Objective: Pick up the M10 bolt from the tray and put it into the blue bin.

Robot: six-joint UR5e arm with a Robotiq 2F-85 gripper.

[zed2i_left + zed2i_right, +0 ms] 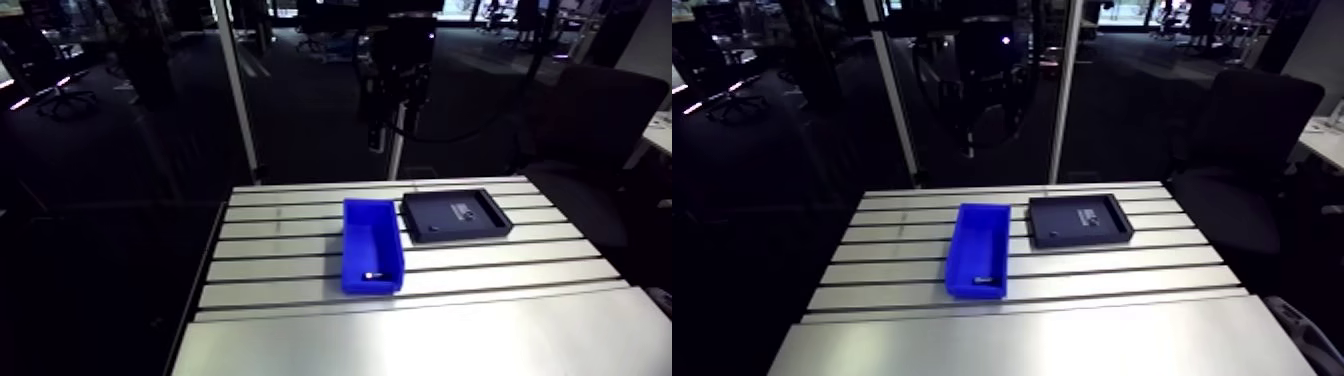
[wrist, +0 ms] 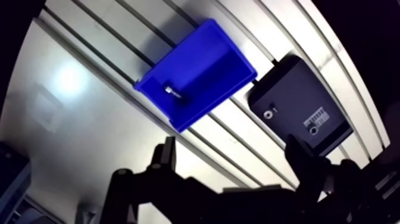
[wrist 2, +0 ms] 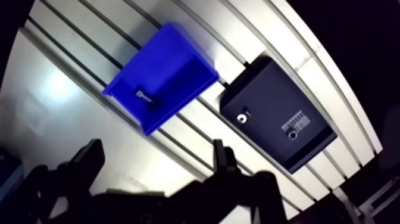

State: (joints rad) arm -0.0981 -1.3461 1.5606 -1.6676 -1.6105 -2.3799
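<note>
Illegible label (image 2: 316,121) on the tray (image 2: 297,83)

Dim surroundings; bright overhead glare patch on table (image 2: 65,80)

We see a blue bin (image 1: 975,240) on the slotted table (image 1: 1122,330), with a black tray (image 1: 1067,226) just beside it at its 2 o'clock — near, not touching. A small bolt (image 1: 984,279) lies inside the bin at its 6 o'clock end — the tray bears a pale label (image 1: 1086,213).

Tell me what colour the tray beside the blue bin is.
The tray is black, with a pale label inside; clearest in the wrist view.
</note>
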